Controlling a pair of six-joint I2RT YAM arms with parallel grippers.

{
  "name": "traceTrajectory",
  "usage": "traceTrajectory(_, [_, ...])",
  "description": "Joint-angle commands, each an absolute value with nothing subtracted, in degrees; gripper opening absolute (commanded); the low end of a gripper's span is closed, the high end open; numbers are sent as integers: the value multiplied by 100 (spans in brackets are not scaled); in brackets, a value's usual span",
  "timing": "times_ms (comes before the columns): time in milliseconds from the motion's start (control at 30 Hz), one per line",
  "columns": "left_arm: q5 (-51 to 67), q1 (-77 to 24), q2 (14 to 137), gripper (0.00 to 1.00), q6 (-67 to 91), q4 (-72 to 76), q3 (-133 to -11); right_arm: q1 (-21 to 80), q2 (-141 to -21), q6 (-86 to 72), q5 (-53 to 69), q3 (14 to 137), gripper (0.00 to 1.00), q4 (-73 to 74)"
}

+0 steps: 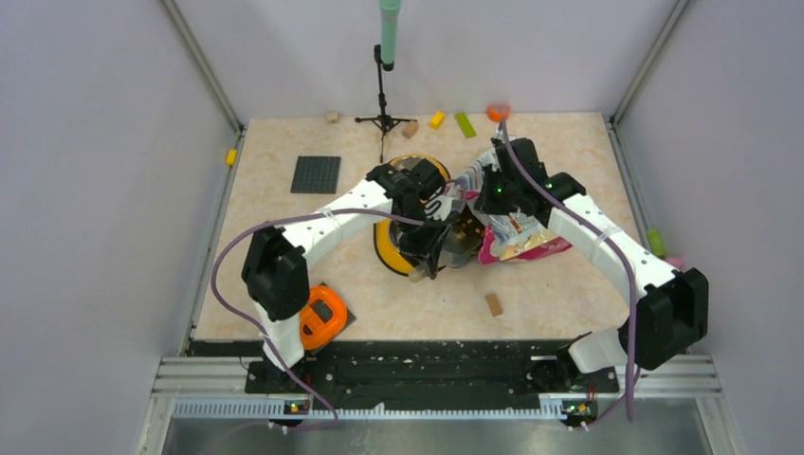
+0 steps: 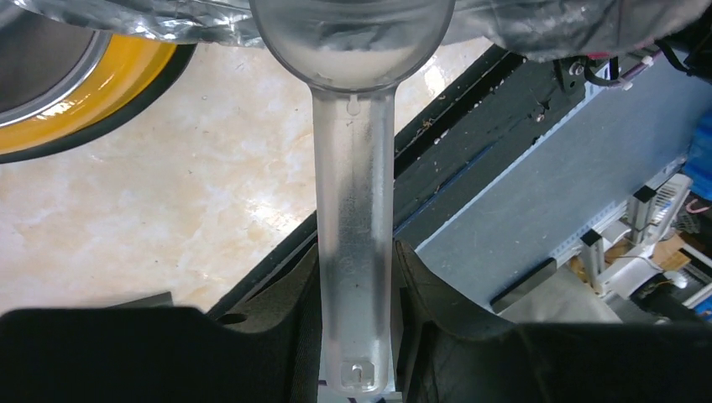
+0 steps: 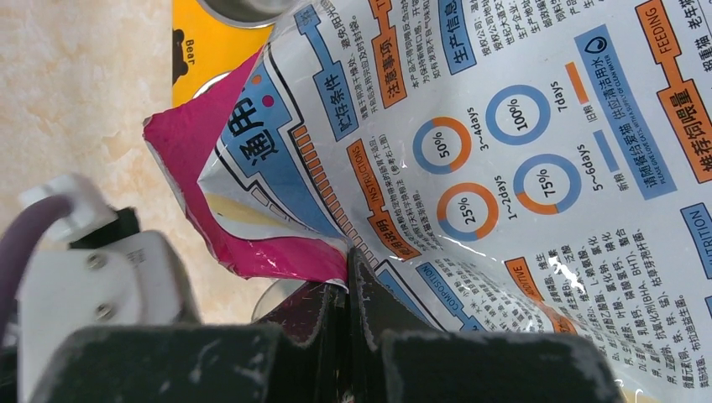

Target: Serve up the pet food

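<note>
Clear plastic marks the scoop (image 2: 353, 168): the left tool (image 2: 354, 269) is closed part-way on its handle, and the cup end reaches over the foil lip of the bag (image 3: 504, 168). The right tool (image 3: 348, 290) is pinched shut on the bag's magenta edge, holding the mouth up beside the bowl (image 2: 126, 75). The kibble (image 1: 465, 227) is hard to make out; a brownish patch at the bag's mouth in the top view is probably it, so the food seems to be inside the bag. The cup looks empty, and the part of the bowl's steel inside that shows has no pellets, so I judge serving barely begun: filling the scoop, carrying it across and tipping it out are all left. The bowl lies just beside the bag, a short carry, though the left arm hangs over most of it. A tan block (image 1: 493, 303) lies apart on the counter (image 1: 569, 284), an orange ring (image 1: 322, 318) sits near the left base; neither blocks the path.
</note>
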State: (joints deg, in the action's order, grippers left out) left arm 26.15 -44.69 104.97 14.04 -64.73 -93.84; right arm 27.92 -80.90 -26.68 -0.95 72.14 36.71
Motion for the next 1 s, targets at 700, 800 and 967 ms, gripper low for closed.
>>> traceTrajectory(700, [1895,-4420,12114,0,3096,-4716,-10479,2672,-7059,-2929,-289,7277,0,3331])
traceTrajectory(800, [1641,-4421,12266,0,3165,-4503,-10639,2672,-6963,-2945,-259,7199,0,3311])
traceTrajectory(967, [1149,-4479,12235,0,3228,-3556,-10293,2672,-6882,-2976,-200,7125,0,3259])
